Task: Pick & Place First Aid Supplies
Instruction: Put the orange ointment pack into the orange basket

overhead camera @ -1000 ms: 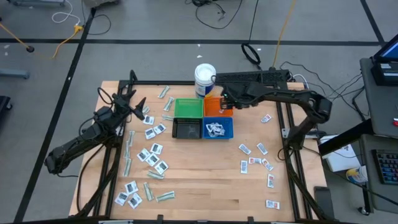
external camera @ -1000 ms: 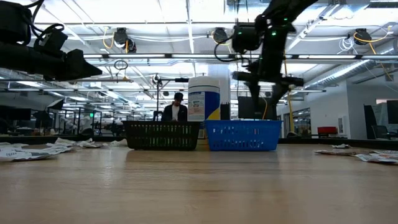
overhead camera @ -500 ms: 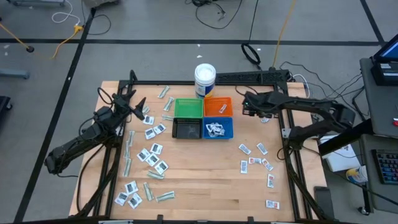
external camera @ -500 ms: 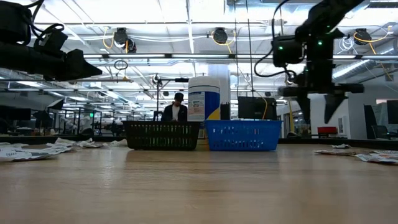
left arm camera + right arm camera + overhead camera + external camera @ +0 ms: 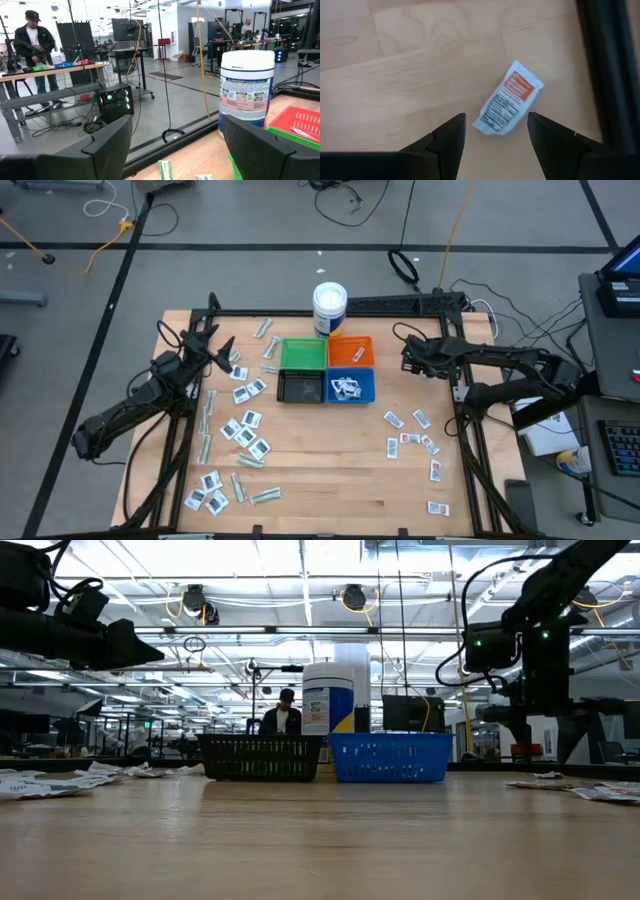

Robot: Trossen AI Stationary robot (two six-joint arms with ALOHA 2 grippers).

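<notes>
hovering right of centre in the high view, our right gripper point(image 5: 495, 142), fingers parted and empty, hangs above a small white sachet with orange-red print point(image 5: 508, 104) lying flat on the pale wooden table point(image 5: 395, 75); our left gripper point(image 5: 175, 145) waits released at left.

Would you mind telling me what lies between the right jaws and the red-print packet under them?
Nothing: in the right wrist view the open right gripper frames the red-print packet, which lies alone on bare table.
</notes>
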